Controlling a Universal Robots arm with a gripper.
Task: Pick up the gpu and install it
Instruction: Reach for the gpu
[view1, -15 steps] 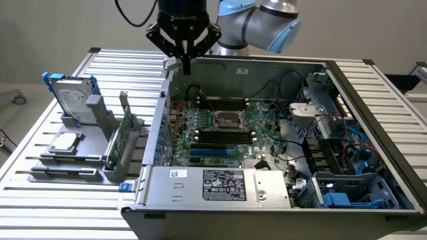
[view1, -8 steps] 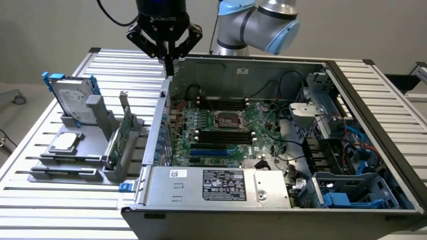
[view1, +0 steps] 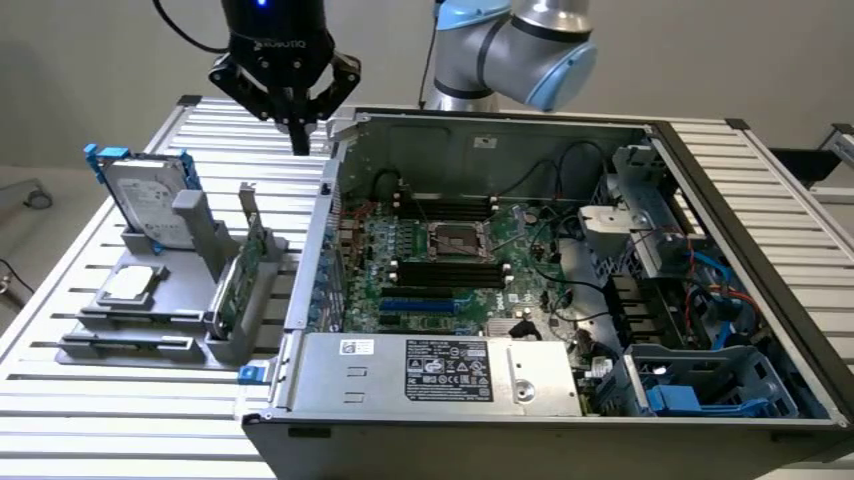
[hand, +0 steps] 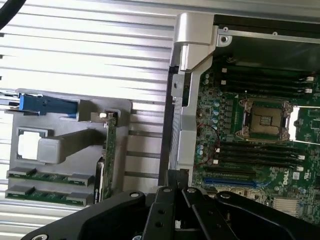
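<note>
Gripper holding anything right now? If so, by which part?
Nothing held. The gripper is shut and empty; the gpu stands in its gray rack, untouched.

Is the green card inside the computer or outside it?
Outside. The gpu stands on its edge in the grey holder beside the open computer case, not plugged into the motherboard.

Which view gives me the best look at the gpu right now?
The exterior view. There the gpu stands upright in the grey holder, and you can see its green board face and the silver bracket at its end. In the wrist view the gpu is edge-on, just a thin green strip in the holder.
</note>
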